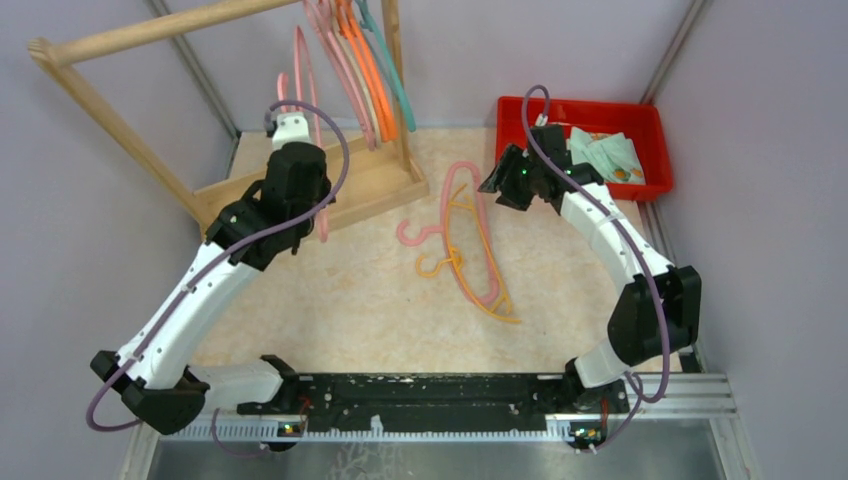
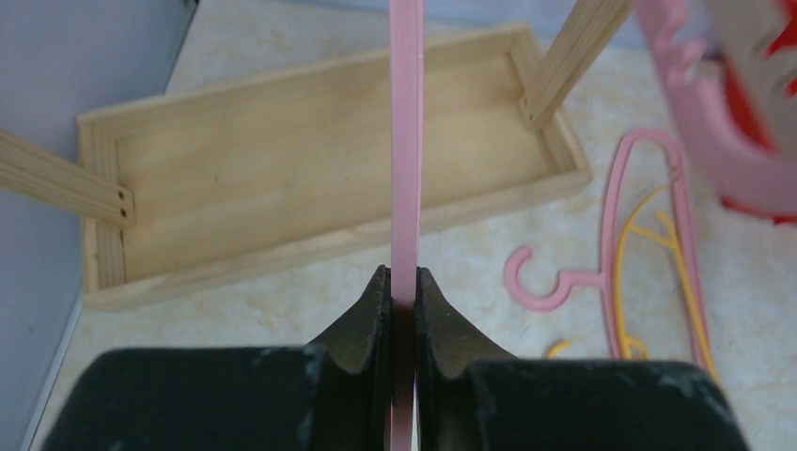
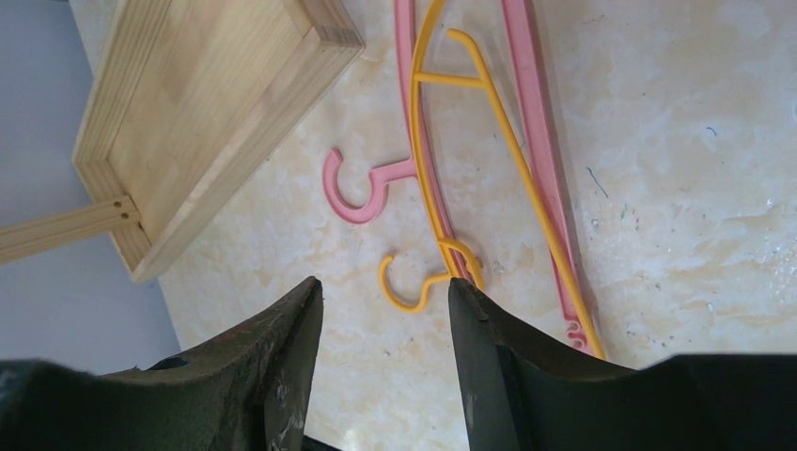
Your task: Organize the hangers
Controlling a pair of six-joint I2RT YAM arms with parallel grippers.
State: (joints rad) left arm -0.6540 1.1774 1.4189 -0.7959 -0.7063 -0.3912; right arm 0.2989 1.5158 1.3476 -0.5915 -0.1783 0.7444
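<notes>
Left gripper (image 2: 404, 287) is clamped on a pink hanger (image 2: 406, 141), held edge-on and upright over the wooden rack base (image 2: 282, 178) at the table's far left corner, probably staging to hook it on the pole (image 1: 170, 30). Right gripper (image 3: 385, 291) has jaws apart and empty, hovering over the yellow hanger (image 3: 512, 143) and second pink hanger (image 3: 543, 141), which overlap mid-table. Likely the next pick.

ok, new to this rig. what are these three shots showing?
Two robot arms with two-finger grippers, bolted at the table edge. The wide shot comes from a camera above and behind them; the other two look along each wrist's fingers. The left gripper is shut on a pink hanger at the wooden rack, where more hangers hang. The right gripper is open and empty above a second pink hanger and a yellow hanger lying on the table. A red bin sits far right.
</notes>
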